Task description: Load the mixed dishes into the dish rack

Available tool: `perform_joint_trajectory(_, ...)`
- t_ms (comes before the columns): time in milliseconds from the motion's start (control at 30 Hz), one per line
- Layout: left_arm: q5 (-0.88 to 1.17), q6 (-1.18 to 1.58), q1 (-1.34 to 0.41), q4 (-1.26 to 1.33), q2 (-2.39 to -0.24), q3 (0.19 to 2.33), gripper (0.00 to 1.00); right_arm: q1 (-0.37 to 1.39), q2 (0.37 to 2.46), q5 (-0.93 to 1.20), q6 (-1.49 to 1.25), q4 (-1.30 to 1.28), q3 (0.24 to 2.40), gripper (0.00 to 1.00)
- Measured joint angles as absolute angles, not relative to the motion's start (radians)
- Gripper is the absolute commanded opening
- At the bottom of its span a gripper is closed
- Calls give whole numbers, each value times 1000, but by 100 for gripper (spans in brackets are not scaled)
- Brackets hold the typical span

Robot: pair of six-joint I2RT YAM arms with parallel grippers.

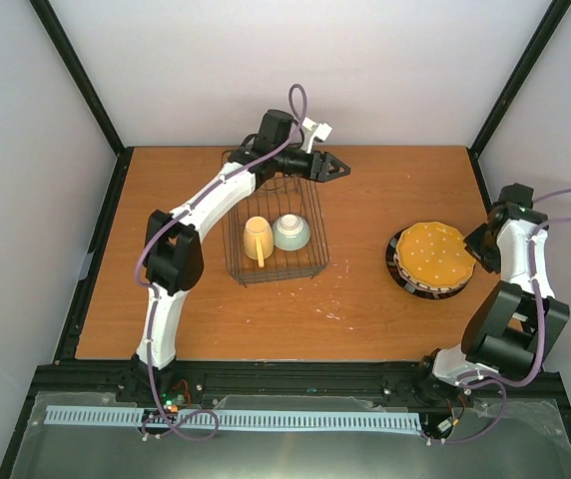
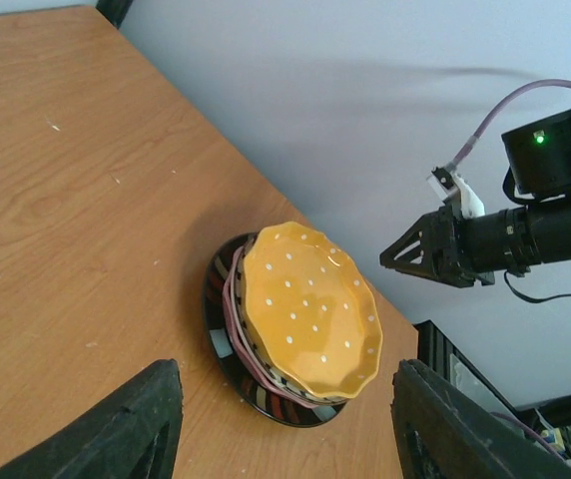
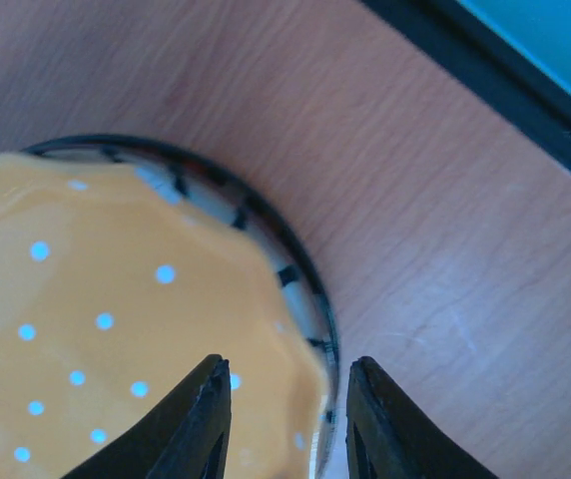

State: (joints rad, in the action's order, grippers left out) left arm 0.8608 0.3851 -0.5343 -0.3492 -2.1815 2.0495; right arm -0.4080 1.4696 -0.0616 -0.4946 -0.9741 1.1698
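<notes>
Your left arm reaches up from its base, bends at the elbow, and runs diagonally to the far end of the dish rack [image 1: 228,235]. There the wrist turns and the left claw [image 1: 333,170] points to your right, above the rack's far rim. In the left wrist view its fingers [image 2: 146,429] stand wide apart with nothing between them, so that claw is released.

Your right arm is folded tightly: the upper link rises from the base, the elbow sits out near the right edge of the tabletop [image 1: 365,309], and the forearm comes back toward the plate stack. The right claw [image 3: 287,361] hangs over the stack's right rim. One finger is above the orange-yellow dotted plate [image 1: 430,251] and the other is outside the rim, above the wood. The jaws are parted only a little and grasp nothing.

The mug [image 1: 258,240] and the bowl [image 1: 291,232] sit side by side in the near half of the rack. The four plates are stacked on the tabletop well to the right of the rack. The dotted one is on top, with the striped plate [image 3: 287,271], the pink plate [image 2: 234,319] and the black plate [image 2: 221,349] beneath it.
</notes>
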Motion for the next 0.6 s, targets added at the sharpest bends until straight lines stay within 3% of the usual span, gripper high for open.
perform_joint_trajectory(600,804,329,-544,-406,-2179,2038,61,-459,1567,-33,-514,-965,1136,31)
